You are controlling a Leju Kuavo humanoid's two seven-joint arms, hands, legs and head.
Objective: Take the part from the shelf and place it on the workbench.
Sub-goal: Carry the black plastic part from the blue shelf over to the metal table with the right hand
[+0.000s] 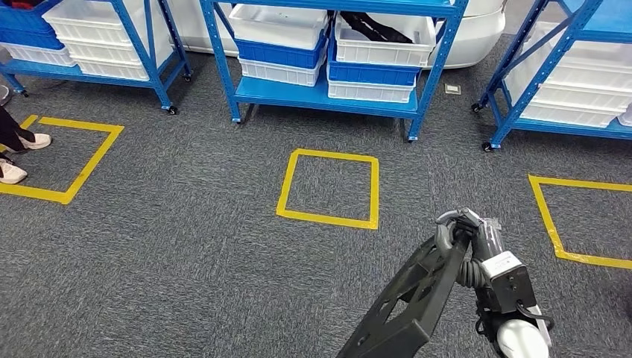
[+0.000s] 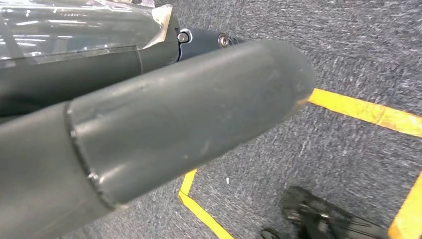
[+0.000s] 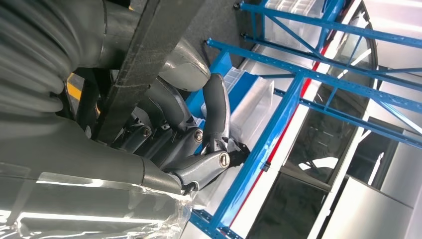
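Gripping 1 black part (image 1: 406,302), the right hand (image 1: 460,227) faces 3 blue shelves (image 1: 328,93); left hand's state unclear.

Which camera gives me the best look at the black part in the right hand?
The head view: the black part shows nearly whole, a flat frame with cutouts, gripped at its upper end by the right hand. The right wrist view shows just a dark bar crossing the fingers. I cannot make it out in the left wrist view.
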